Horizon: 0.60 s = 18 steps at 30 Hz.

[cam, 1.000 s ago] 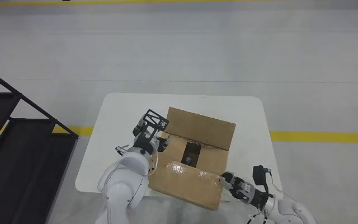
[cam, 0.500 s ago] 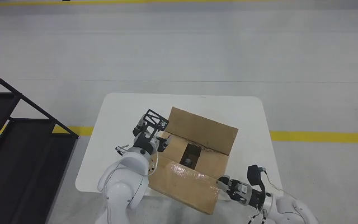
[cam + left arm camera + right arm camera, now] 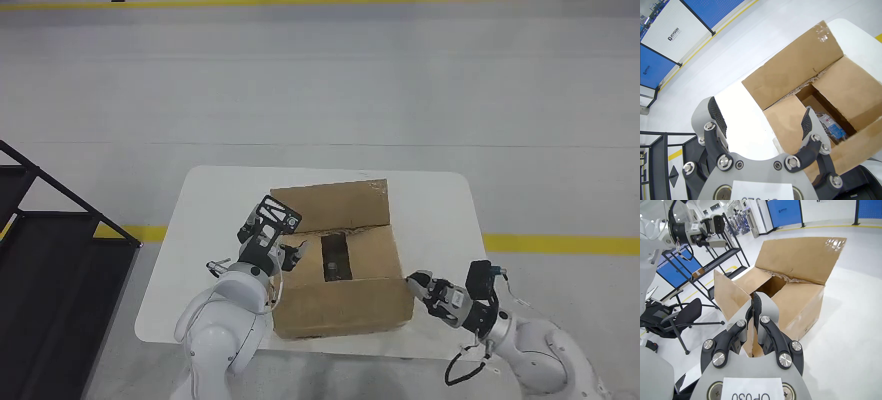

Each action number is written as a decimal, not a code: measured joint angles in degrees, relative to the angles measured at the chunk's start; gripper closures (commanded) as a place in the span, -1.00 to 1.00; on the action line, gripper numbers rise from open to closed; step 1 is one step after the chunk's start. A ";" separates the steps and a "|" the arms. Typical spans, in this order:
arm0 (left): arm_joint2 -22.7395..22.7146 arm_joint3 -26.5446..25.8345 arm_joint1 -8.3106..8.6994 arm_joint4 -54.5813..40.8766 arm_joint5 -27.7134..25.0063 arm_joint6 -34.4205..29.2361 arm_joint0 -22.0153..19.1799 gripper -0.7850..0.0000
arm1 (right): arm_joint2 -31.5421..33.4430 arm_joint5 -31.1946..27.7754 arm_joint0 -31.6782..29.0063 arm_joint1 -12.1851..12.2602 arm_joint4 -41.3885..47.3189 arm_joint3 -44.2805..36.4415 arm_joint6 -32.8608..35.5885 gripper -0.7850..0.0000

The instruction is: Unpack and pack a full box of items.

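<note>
**Asker:** What does the top view show?

**Describer:** A white table [image 3: 215, 215] with a brown cardboard box [image 3: 345, 300] standing on it. The long flap on the far side is lifted, and a dark gap is open in the middle of the top. The left tool [image 3: 272, 218] hangs just beside the box's left end. The right tool [image 3: 420, 292] is at the box's near right corner.

**Asker:** And the left wrist view?

**Describer:** The left tool [image 3: 762, 113] is spread wide with nothing between its pads, above the short flap at that end. Down through the gap, a clear-wrapped packet [image 3: 832, 126] with a blue label lies inside the box [image 3: 800, 62].

**Asker:** The right wrist view?

**Describer:** The right tool [image 3: 754, 306] is pinched tight on the edge of a cardboard flap [image 3: 728, 298], which stands up from the box [image 3: 798, 256].

**Asker:** How far along is the job?

**Describer:** Early, I judge. The box is only partly opened. Two short flaps lie half over the contents, and the packet is inside. Unpacking looks not yet begun, and all of the repacking remains.
</note>
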 measured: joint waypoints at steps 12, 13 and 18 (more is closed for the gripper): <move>4.90 1.33 0.45 -1.84 -8.06 -6.17 -2.21 -1.00 | -1.17 -2.46 -3.48 -0.13 -10.33 -0.39 -9.59 1.00; 5.60 1.57 0.45 -1.94 -8.39 -6.72 -2.62 -1.00 | -1.00 -2.70 -3.71 -0.11 -10.78 -0.57 -10.37 1.00; 8.95 3.19 0.37 -2.76 -9.38 -9.02 -4.95 -1.00 | 0.07 -2.74 -5.22 -0.08 -14.34 -2.62 -15.20 1.00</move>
